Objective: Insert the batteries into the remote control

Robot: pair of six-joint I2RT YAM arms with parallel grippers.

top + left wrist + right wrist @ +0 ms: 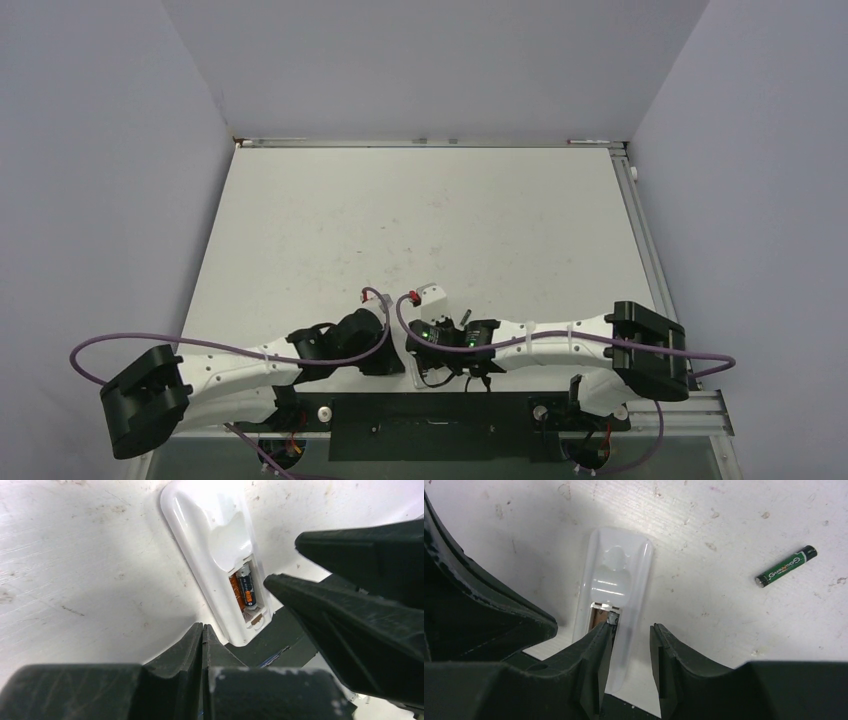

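Note:
The white remote control [215, 535] lies back side up at the table's near edge, its battery bay open. A dark battery [246, 591] with a silver end sits in the bay beside an orange strip that I cannot identify. My left gripper [202, 626] is shut and empty, just short of the remote's near end. My right gripper [630, 627] is open and straddles the remote's [616, 570] right rim, its left finger [596, 645] over the bay. A loose green battery [786, 566] lies on the table to the right.
In the top view both wrists meet at the table's near edge [420, 372] and hide the remote. The remote's near end overhangs the dark base plate [280, 635]. Grey walls enclose the white table [420, 220] on three sides.

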